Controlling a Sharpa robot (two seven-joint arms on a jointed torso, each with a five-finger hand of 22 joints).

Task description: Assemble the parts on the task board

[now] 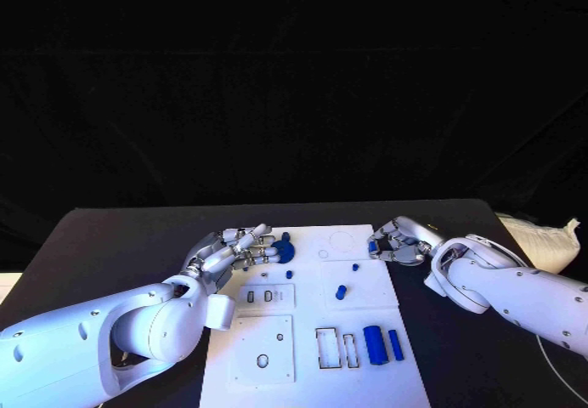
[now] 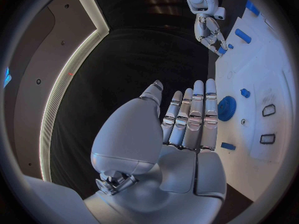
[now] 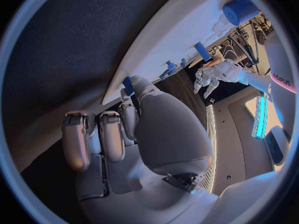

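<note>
2 hands: left hand [image 1: 235, 248] mid-left, right hand [image 1: 398, 240] mid-right. 1 task board [image 1: 368, 293], centre-bottom. Blue parts on board, approx 7 visible: 1 round gear-like disc [image 1: 283, 251] upper left of board, 2 tall blocks [image 1: 374, 344] + [image 1: 394, 343] lower right, 3 small pegs [image 1: 289, 274], [image 1: 341, 291], [image 1: 355, 267] mid-board, 1 small piece [image 1: 372, 247] at right hand's fingers.

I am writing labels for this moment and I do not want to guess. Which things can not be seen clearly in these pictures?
- Head view: whether the right hand holds the small blue part at the task board edge; its fingers cover it.
- Right wrist view: the same part is mostly behind a finger.
- Head view: whether the left hand touches the blue gear; in the left wrist view, the fingers lie beside it.
</note>
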